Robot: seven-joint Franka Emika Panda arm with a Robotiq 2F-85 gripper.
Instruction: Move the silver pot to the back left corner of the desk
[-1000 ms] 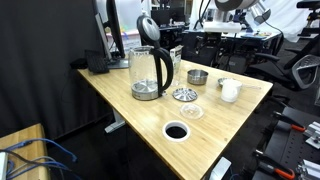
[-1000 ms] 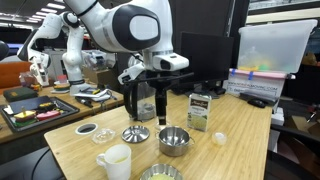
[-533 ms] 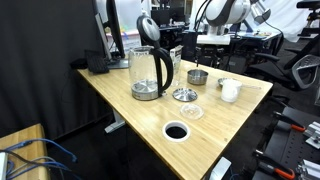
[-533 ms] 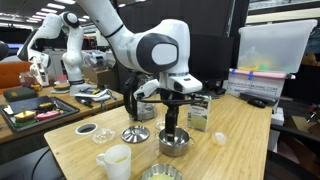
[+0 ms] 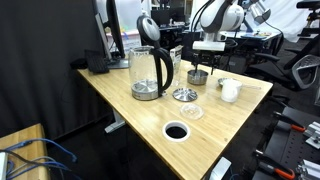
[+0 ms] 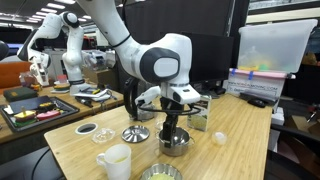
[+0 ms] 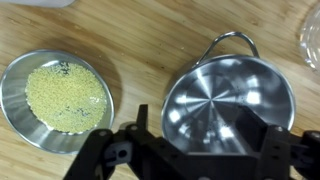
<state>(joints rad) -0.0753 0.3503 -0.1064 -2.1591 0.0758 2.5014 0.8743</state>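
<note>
My claw (image 7: 192, 128) hangs wide open and holds nothing, its fingers spread to take the silver pot (image 7: 228, 100) directly beneath it (whether one finger is inside the rim, I cannot tell). Just beside the claw sits a shallow dish of yellow grains (image 7: 60, 95), so I judge a straight lift is safest. Farther off, well apart from the claw, a glass kettle (image 5: 150, 72) stands on the desk (image 6: 250, 140); the pot is not yet moved.

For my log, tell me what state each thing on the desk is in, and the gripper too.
Pot: upright, empty.
Dish: holding yellow grains.
Kettle: standing upright.
Mug: upright.
Gripper: open, low over the pot.
</note>
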